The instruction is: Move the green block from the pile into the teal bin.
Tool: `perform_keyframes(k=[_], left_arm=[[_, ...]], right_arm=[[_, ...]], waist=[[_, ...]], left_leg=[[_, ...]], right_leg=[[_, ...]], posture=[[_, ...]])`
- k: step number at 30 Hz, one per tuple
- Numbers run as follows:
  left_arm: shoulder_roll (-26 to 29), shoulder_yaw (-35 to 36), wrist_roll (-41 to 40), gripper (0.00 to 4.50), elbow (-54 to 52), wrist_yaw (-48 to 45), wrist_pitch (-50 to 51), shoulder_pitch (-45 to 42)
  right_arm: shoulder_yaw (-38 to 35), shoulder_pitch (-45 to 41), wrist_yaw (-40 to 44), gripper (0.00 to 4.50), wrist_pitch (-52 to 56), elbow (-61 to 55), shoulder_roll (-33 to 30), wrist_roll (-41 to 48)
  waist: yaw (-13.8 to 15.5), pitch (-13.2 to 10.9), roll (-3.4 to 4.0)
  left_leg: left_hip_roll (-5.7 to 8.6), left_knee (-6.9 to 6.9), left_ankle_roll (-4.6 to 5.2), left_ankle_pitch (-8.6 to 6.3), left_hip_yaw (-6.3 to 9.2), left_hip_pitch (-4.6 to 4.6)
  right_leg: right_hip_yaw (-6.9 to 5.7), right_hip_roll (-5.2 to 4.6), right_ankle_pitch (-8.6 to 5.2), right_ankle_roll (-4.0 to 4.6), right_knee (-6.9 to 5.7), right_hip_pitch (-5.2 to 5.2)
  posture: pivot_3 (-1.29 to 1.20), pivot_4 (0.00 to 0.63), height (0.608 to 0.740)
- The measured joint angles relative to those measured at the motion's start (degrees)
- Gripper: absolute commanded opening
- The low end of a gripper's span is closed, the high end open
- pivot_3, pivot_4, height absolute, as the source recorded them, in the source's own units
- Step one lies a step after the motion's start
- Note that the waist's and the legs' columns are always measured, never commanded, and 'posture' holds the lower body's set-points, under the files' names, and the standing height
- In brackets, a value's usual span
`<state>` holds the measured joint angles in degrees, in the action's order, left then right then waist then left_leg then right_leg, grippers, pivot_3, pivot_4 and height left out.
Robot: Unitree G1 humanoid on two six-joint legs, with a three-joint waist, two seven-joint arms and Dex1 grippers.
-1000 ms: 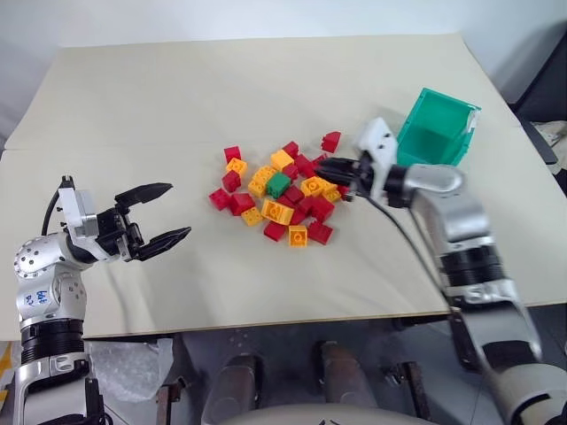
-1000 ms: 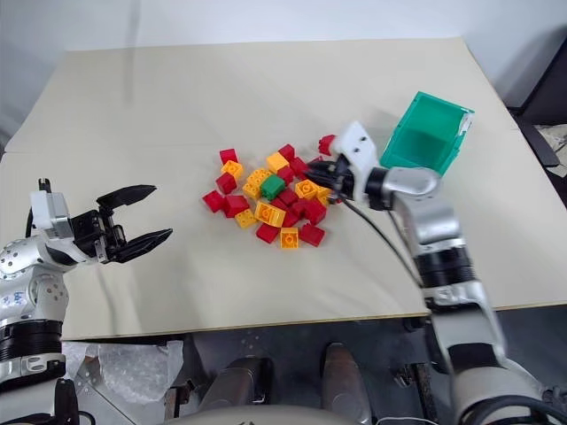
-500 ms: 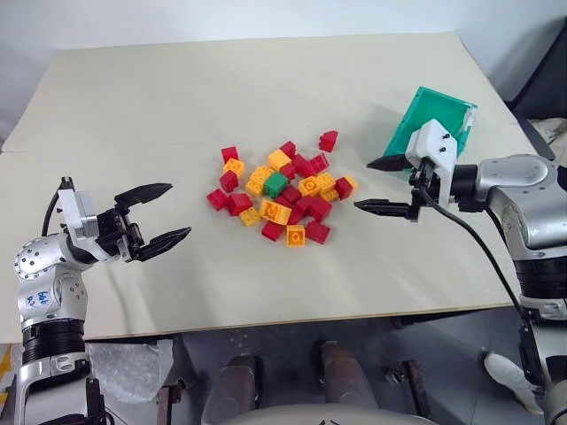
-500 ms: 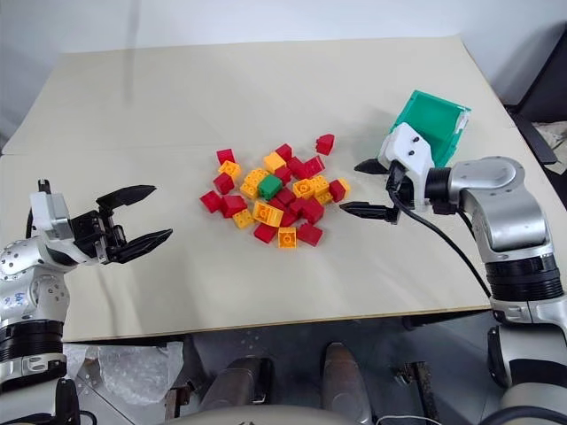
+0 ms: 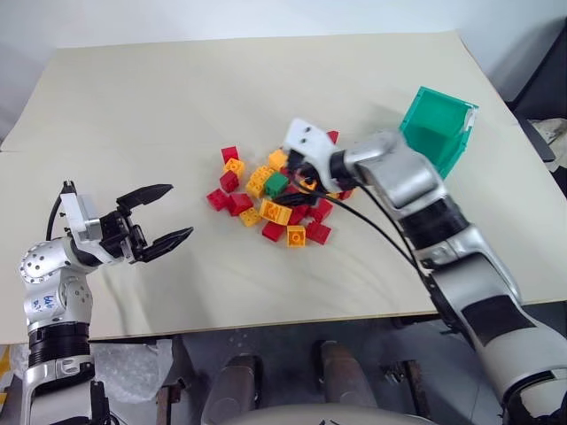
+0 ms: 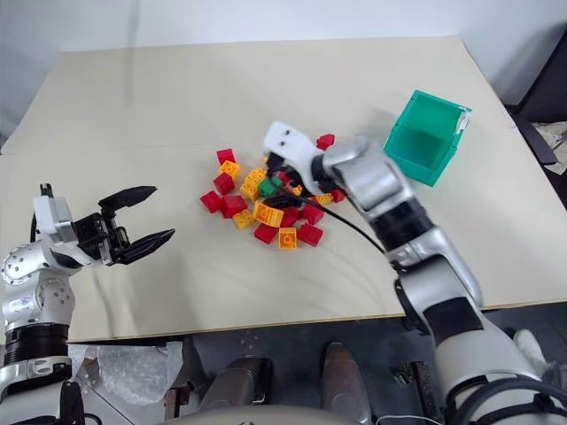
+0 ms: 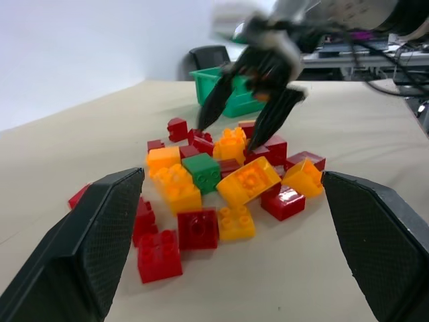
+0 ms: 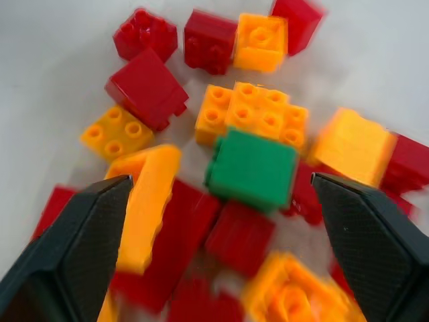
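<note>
While nothing on the table carries readable print, the left arm's shoulder housing [image 5: 42, 298] has some blue handwriting on it that's too scrawly to make out, and the teal bin [image 5: 438, 128] has a small white tab on its far right corner with no text I can read.

Right gripper [image 7: 249, 115] is reaching in from the right, pointing down and leftward over the pile [image 5: 276, 193], fingers spread wide and holding nothing. In the right wrist view the green block [image 8: 252, 168] sits right between the two black fingertips [image 8: 72, 249] but they aren't touching it. It's lying among the bricks near the middle of the pile, butted up against an orange-yellow brick [image 8: 252, 117] on one side, with red ones around the rest.

Left gripper [image 5: 163, 214] hangs over the bare table [image 5: 177, 97] well to the left of the pile, pointing toward it roughly level, fingers open and empty too.

The bin is at the far right of the table, well apart from the pile, turned a bit with its open mouth facing straight up. Inside looks empty as far as I can see.
</note>
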<state>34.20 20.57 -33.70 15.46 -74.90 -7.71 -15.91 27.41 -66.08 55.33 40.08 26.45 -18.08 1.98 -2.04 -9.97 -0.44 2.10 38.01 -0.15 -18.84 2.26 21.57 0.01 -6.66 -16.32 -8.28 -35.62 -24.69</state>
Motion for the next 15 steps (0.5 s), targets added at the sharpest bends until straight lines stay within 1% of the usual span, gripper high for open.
perform_keyframes(k=[5, 8, 10, 15], left_arm=[[-0.10, 0.91, -0.16, 4.50, -1.89, 1.50, -0.11, 2.68], [-0.74, 1.34, -0.53, 4.50, -4.18, 2.58, -0.43, 4.73], [-1.07, 1.38, -0.62, 4.50, -4.75, 2.98, -0.48, 5.29], [-1.65, 1.39, -0.66, 4.50, -6.22, 4.34, -0.51, 6.09]], right_arm=[[1.18, -4.11, 2.04, 4.46, -2.74, 9.10, 2.96, -2.60], [1.11, -8.33, 1.59, 4.46, -6.08, 18.08, 7.48, -4.54], [1.01, -9.75, 1.24, 4.46, -7.47, 21.44, 9.05, -5.29], [0.00, -12.49, 1.25, 4.46, -12.78, 29.91, 11.22, -6.86]], waist=[[-0.01, 0.00, 0.00], [-0.39, 0.00, 0.00], [-0.90, 0.01, 0.00], [-1.27, 0.02, 0.01]], left_leg=[[0.02, 0.05, 0.01, -0.04, 0.14, 0.00], [-0.01, 0.07, -0.02, -0.04, 0.13, -0.01], [-0.05, 0.06, -0.06, -0.03, 0.14, -0.02], [-0.03, 0.08, -0.07, -0.03, 0.15, -0.13]], right_leg=[[-0.23, -0.05, 0.00, 0.01, 0.01, 0.10], [-0.24, -0.02, -0.01, 0.02, -0.02, 0.10], [-0.26, 0.00, -0.03, 0.06, -0.06, 0.10], [-0.29, -0.04, -0.04, 0.07, -0.13, 0.20]], posture=[[0.00, 0.150, 0.740], [0.00, 0.150, 0.740], [0.00, 0.150, 0.740], [0.00, 0.150, 0.740]])
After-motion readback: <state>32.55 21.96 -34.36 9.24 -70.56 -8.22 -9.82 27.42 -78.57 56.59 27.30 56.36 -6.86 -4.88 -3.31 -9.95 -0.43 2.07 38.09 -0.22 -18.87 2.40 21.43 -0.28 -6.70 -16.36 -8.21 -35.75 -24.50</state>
